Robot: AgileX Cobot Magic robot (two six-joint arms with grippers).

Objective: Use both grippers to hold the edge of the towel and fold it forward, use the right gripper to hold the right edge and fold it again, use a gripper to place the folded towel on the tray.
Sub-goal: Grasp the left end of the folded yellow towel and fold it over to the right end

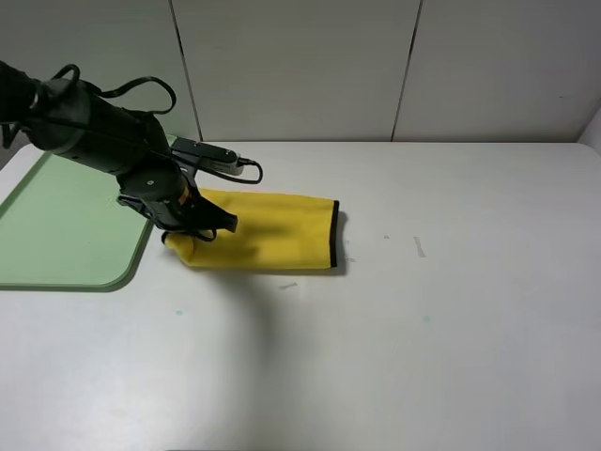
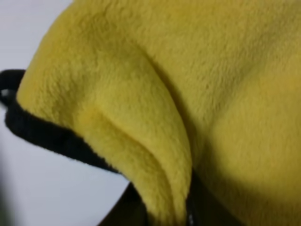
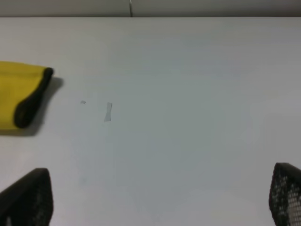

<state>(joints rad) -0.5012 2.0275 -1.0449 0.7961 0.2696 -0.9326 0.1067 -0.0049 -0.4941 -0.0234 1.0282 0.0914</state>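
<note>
The yellow towel [image 1: 272, 240] lies folded into a narrow band on the white table, its black edge [image 1: 334, 235] at the right end. My left gripper [image 1: 211, 228] sits at the towel's left end, beside the green tray [image 1: 56, 235], shut on the bunched cloth. In the left wrist view the plush towel [image 2: 211, 94] fills the frame, its black edge [image 2: 42, 134] curling at one side and a fold running down into the dark jaws. My right gripper [image 3: 157, 202] hangs open over bare table, apart from the towel [image 3: 19, 94]. It is out of the exterior high view.
The tray's low rim [image 1: 131, 268] lies just left of the towel. White wall panels [image 1: 300, 66] close off the back of the table. Small marks [image 1: 419, 246] dot the table to the towel's right.
</note>
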